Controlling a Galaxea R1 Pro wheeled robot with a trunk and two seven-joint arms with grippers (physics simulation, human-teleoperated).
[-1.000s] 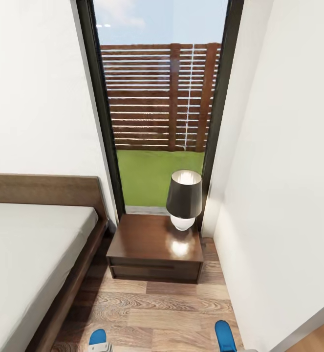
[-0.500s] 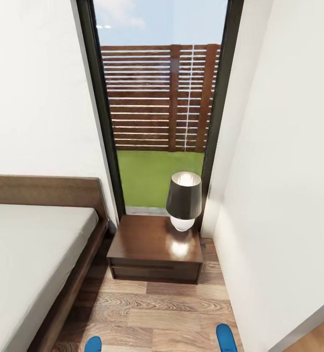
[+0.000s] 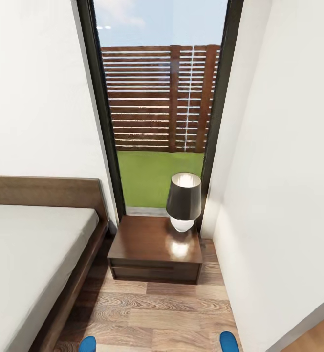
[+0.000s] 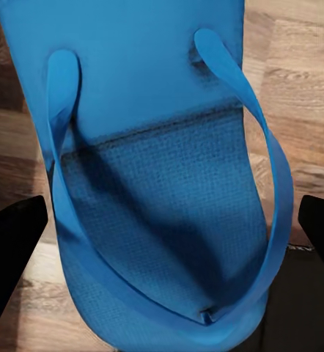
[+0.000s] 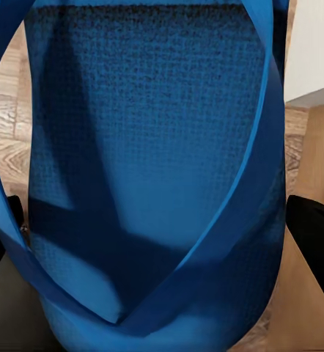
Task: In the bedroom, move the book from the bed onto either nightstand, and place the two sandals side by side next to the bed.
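From your head camera, a nightstand (image 3: 154,252) with a lamp (image 3: 183,201) stands against the window (image 3: 159,105), the bed (image 3: 32,254) to its left and a white wall (image 3: 284,186) close on its right. Wood floor (image 3: 157,318) lies open before it. Two blue sandal tips, left sandal (image 3: 87,344) and right sandal (image 3: 228,341), peek in at the bottom edge.

Your left wrist camera shows the left sandal (image 4: 162,191) between dark fingers (image 4: 12,242) spread at its sides; you cannot tell whether they grip it.

Your right wrist camera shows the right sandal (image 5: 151,176) between fingers (image 5: 316,242), grip equally unclear.
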